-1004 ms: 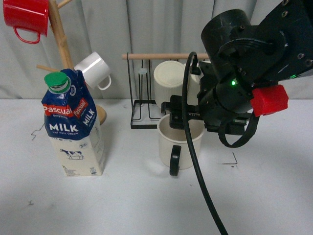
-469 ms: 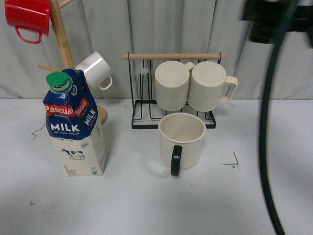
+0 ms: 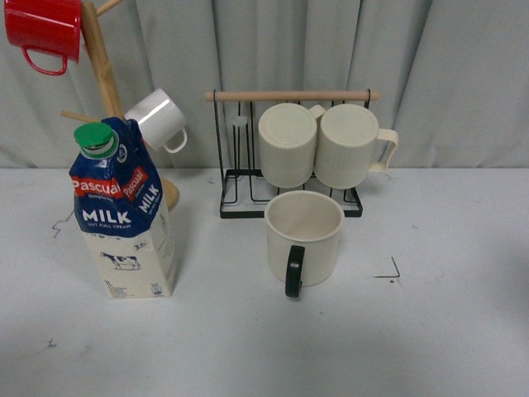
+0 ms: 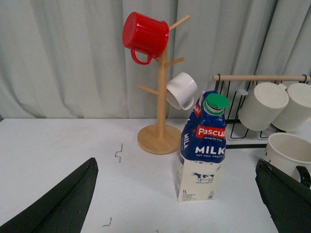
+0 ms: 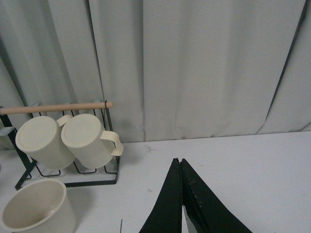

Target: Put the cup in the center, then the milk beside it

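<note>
The cup (image 3: 304, 236), a wide cream mug with its black handle facing the camera, stands upright on the white table near the middle in the front view. The milk (image 3: 122, 215), a blue and cream carton with a green cap, stands upright at the left, well apart from the cup. Neither arm shows in the front view. In the left wrist view, my left gripper (image 4: 175, 162) is open, well above the table, with the milk (image 4: 203, 145) ahead between its wide-spread fingers (image 4: 63, 201) and the cup (image 4: 290, 150) at the edge. My right gripper (image 5: 179, 161) is shut on nothing, to the side of the cup (image 5: 36, 208).
A black wire rack (image 3: 240, 198) with two ribbed cream mugs (image 3: 318, 145) stands just behind the cup. A wooden mug tree (image 3: 99, 66) behind the milk carries a red mug (image 3: 43, 29) and a small white mug (image 3: 159, 118). A grey curtain closes the back.
The right arm, which hung in front of the cup a second ago, has lifted away and left the front view. The cup and milk have stayed in place.
</note>
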Tool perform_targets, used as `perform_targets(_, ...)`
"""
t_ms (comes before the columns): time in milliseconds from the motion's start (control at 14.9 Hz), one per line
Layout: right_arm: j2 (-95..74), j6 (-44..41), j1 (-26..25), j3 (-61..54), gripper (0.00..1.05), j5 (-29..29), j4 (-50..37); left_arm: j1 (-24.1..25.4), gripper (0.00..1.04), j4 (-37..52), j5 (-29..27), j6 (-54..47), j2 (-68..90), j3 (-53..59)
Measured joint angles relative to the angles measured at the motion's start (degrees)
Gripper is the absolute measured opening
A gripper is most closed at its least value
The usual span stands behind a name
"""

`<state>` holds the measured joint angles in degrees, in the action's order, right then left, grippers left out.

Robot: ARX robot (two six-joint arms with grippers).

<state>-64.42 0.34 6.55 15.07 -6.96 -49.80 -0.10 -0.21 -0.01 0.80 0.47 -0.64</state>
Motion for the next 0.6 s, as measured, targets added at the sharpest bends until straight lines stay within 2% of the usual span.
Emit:
perform_targets(201, 7.4, 0.0, -1.8, -6.0, 0.02, 2.5, 2.7, 0.0, 0.98, 0.0, 0.0, 0.0, 0.0, 0.0)
perform_targets(335, 13.4, 0.0, -6.6, -8.6, 0.02, 6.2, 5.6, 0.0, 0.98, 0.0, 0.0, 0.0, 0.0, 0.0)
perform_targets(469, 19.1, 0.0, -6.6, -10.8, 0.02, 6.9, 9.3, 0.0, 0.98, 0.0, 0.0, 0.0, 0.0, 0.0)
perform_targets(536, 19.9, 0.0, -6.6, -12.6, 0.02, 6.9, 6.3, 0.0, 0.98, 0.0, 0.0, 0.0, 0.0, 0.0)
perform_targets(603, 21.3, 0.0, -6.6, -13.8, 0.02, 6.9, 8.6, 0.0, 0.98, 0.0, 0.0, 0.0, 0.0, 0.0)
